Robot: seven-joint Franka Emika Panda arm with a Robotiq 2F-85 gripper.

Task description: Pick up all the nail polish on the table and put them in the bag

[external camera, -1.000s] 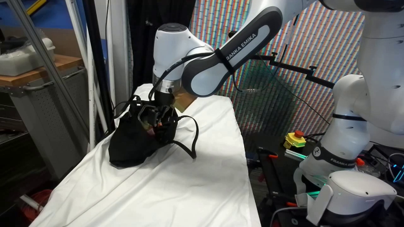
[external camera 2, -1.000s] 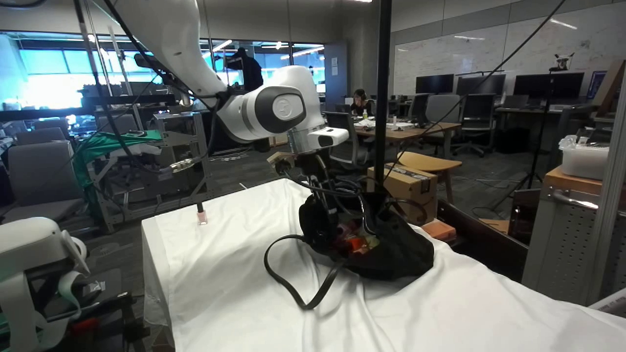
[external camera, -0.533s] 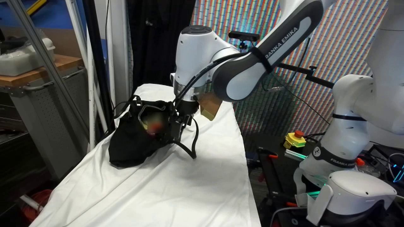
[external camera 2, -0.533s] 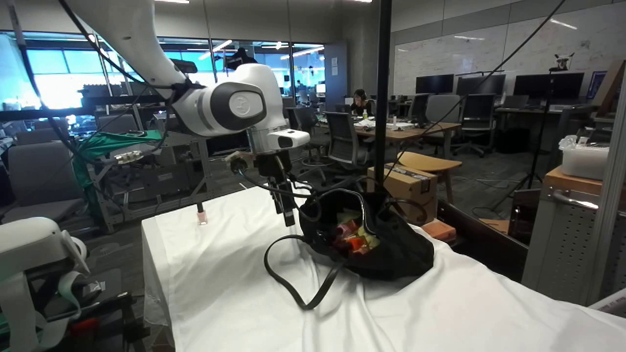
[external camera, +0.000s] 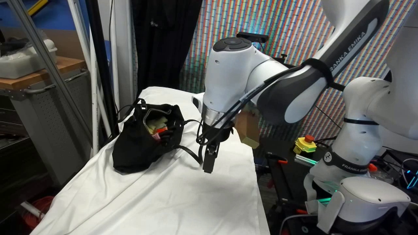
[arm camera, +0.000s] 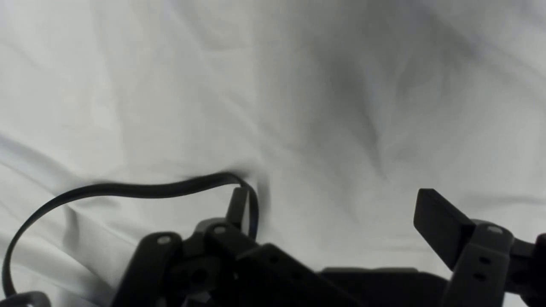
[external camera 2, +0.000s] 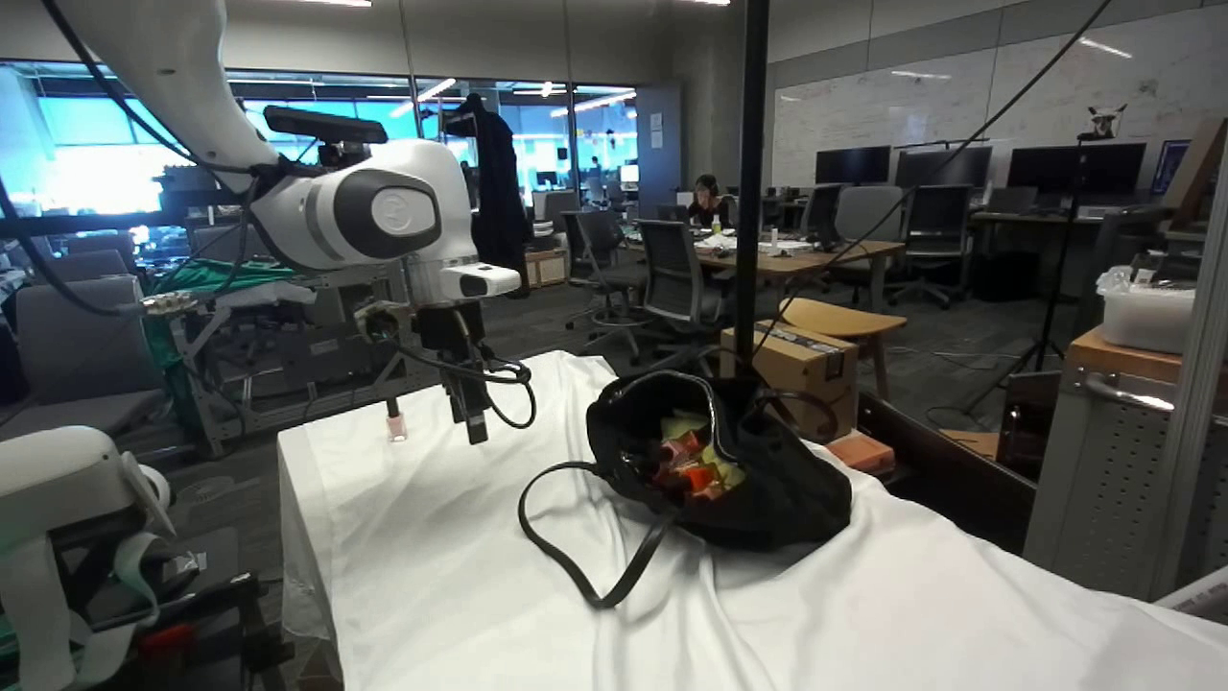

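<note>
Claw (arm camera: 334,199) is spread wide and empty, presumably for that bottle (external camera 2: 396,428) on the bench (external camera 2: 460,557) (upright, so an easy grab I guess). Bag (external camera 2: 789,489) gapes open, probably for drops.

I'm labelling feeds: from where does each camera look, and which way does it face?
In an exterior view: raised above the long white-clothed table, facing along its length; white jointed arm centre to right.
In an exterior view: raised, facing slantwise across the table toward a wide whiteboard; arm at upper left.
Wrist view: on the arm, facing down at the table; open black two-fingered gripper along the bottom.
Both exterior views share the black fabric bag; the wrist view shows its thin black strap.
</note>
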